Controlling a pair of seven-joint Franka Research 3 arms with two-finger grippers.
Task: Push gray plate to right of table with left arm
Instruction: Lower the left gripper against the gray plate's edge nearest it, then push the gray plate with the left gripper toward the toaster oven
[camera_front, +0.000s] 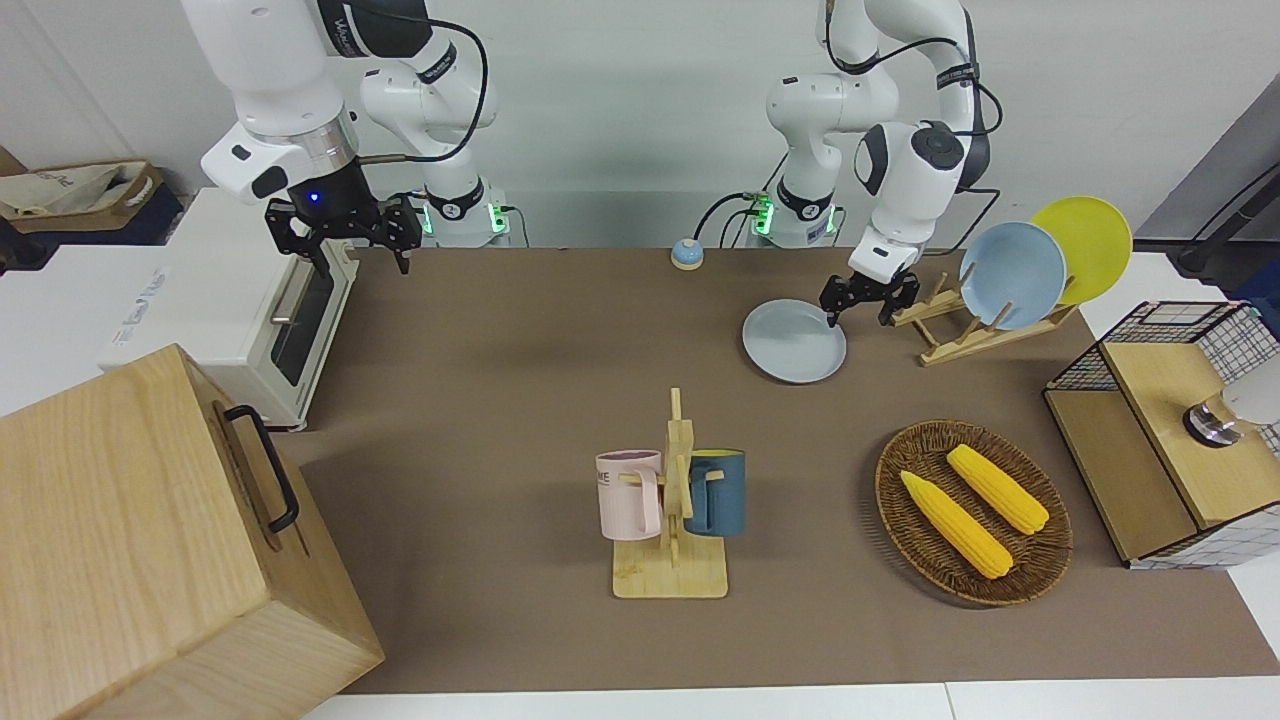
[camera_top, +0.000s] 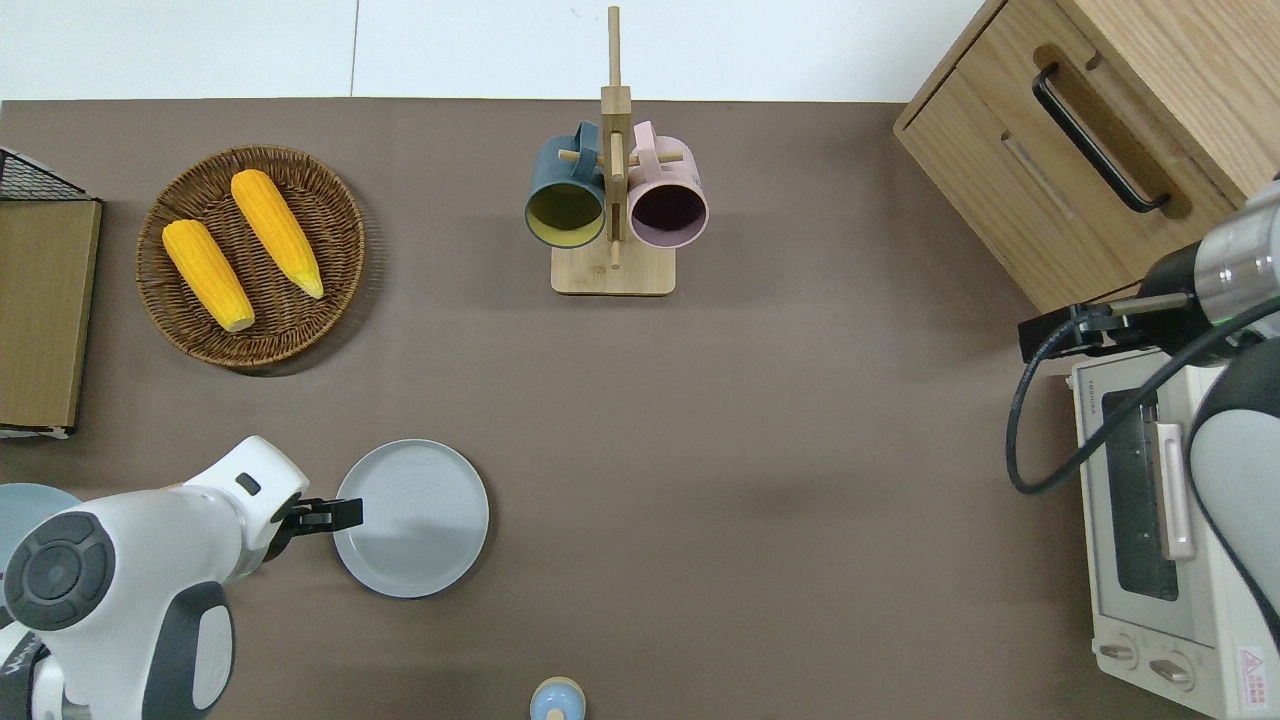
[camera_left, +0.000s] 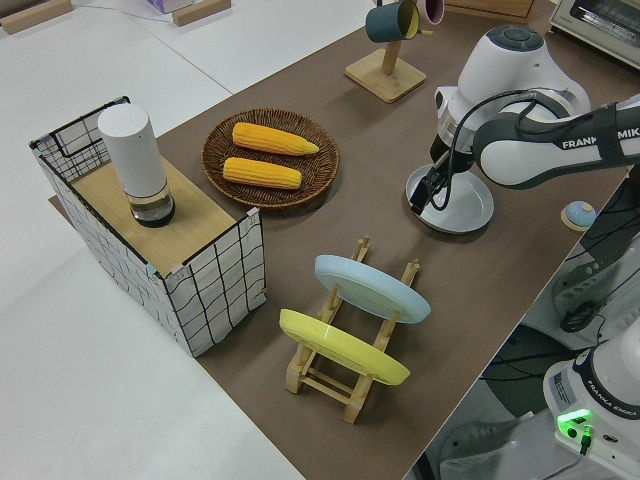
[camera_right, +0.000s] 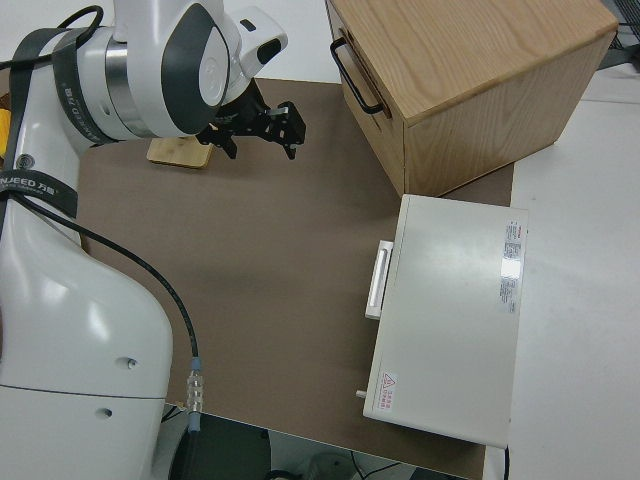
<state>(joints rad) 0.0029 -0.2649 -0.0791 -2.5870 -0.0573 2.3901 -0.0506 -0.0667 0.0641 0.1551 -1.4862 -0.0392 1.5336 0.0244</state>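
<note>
The gray plate (camera_front: 794, 342) lies flat on the brown table (camera_front: 520, 400), nearer to the robots than the wicker basket; it also shows in the overhead view (camera_top: 420, 520) and the left side view (camera_left: 468, 208). My left gripper (camera_front: 857, 311) points down at the plate's rim on the side toward the left arm's end (camera_top: 330, 514), low over the table (camera_left: 434, 192). Its fingers look open, and one fingertip (camera_top: 356, 513) is over the plate's edge. It holds nothing. My right gripper (camera_front: 364, 262) is parked, open and empty.
A wooden dish rack (camera_front: 950, 330) with a light blue plate (camera_front: 1012, 275) and a yellow plate (camera_front: 1085, 245) stands close beside the left gripper. Also here are a wicker basket (camera_top: 330, 300) with two corn cobs, a mug rack (camera_top: 612, 270), a small bell (camera_top: 557, 700), a toaster oven (camera_top: 1160, 520) and a wooden box (camera_front: 150, 540).
</note>
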